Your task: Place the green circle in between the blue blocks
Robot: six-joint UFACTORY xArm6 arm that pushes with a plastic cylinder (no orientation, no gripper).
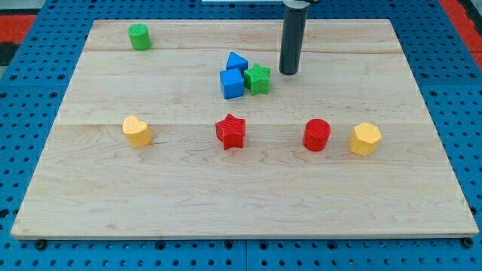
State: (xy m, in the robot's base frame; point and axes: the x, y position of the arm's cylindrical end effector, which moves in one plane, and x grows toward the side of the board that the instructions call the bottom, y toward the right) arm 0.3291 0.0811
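Note:
The green circle stands near the board's top left corner. Two blue blocks sit close together at the top middle: a blue cube and a smaller blue triangular block just above it. A green star touches the blue cube's right side. My tip rests on the board just right of the green star, a small gap apart, and far to the right of the green circle.
A yellow heart lies at the left middle, a red star at the centre, a red cylinder and a yellow hexagon to the right. The wooden board lies on a blue pegboard.

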